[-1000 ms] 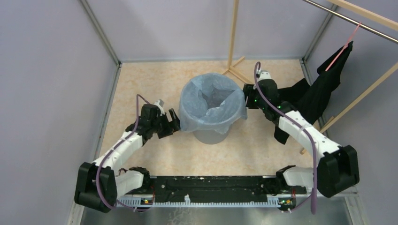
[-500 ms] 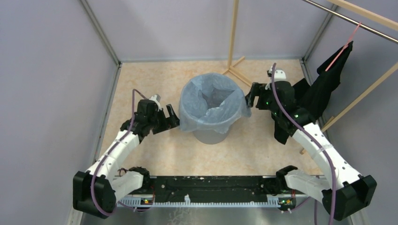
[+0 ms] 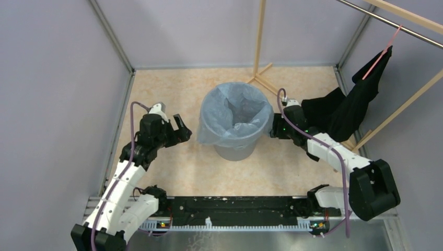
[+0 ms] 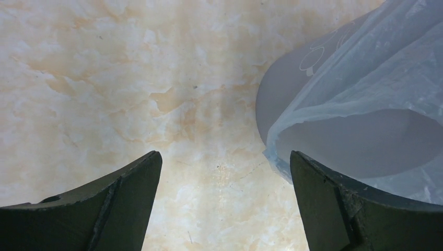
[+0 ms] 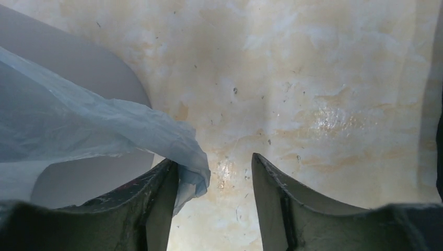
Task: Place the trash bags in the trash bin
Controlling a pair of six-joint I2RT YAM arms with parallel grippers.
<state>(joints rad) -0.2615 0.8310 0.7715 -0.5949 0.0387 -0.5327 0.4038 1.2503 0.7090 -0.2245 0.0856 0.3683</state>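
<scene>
The round grey trash bin [image 3: 236,150] stands mid-floor. The light-blue trash bag [image 3: 234,112] lines it and is folded over the rim, with a loose flap hanging at the front left. My left gripper [image 3: 182,128] is open and empty, a little left of the bin. In the left wrist view [image 4: 223,175] the bag's edge [image 4: 360,78] and bin wall [image 4: 277,99] lie by the right finger. My right gripper [image 3: 272,127] is open at the bin's right side. In its view [image 5: 214,180] a corner of the bag [image 5: 185,157] hangs against the left finger.
A black garment [image 3: 355,104] hangs on a pink hanger from a wooden rack at the right, close behind my right arm. The rack's wooden post [image 3: 259,42] and feet stand behind the bin. Grey walls enclose the floor on three sides.
My left gripper has drawn back to the left, away from the bin. My right gripper has dropped and come in against the bin's right side. The bag now sits lower around the rim.
</scene>
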